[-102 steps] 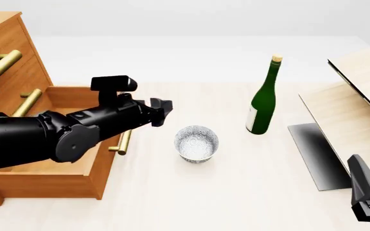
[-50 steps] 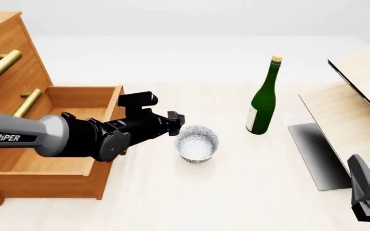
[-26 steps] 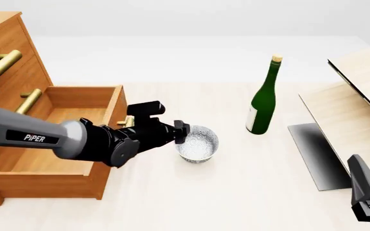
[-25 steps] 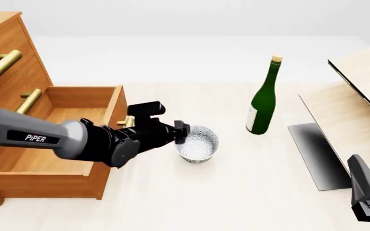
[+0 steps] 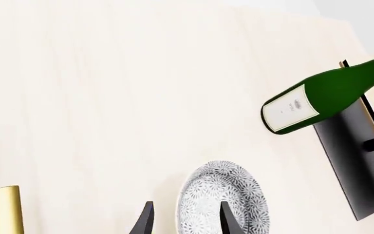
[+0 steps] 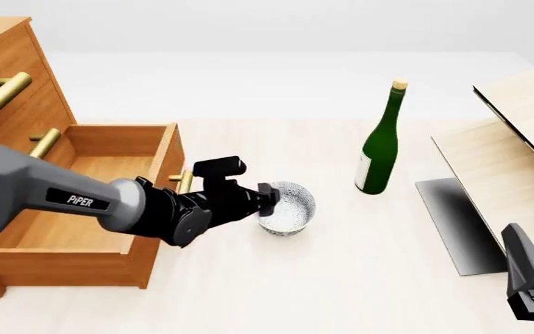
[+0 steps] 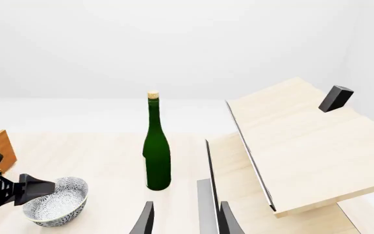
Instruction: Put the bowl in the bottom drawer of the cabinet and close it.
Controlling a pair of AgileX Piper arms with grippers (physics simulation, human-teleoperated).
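Observation:
The speckled white-grey bowl (image 6: 288, 209) stands upright on the table, just right of the open bottom drawer (image 6: 152, 240) of the orange-brown cabinet (image 6: 12, 90). My left gripper (image 6: 271, 197) is open at the bowl's left rim. In the left wrist view one of its fingers (image 5: 227, 219) is over the bowl (image 5: 223, 192) and the other is outside the wall. The drawer's brass handle (image 6: 183, 182) shows just behind the left arm. My right gripper (image 7: 183, 222) is open and holds nothing, low at the front right, far from the bowl (image 7: 56, 201).
A green bottle (image 6: 379, 149) stands upright to the right of the bowl. A pale slanted wooden structure (image 6: 517, 139) on a black base (image 6: 457, 223) fills the right side. The two upper drawers are shut, with brass handles (image 6: 0, 97).
My left gripper has moved right and down from beside the drawer front to the bowl's left rim. The bowl and the right arm have not moved.

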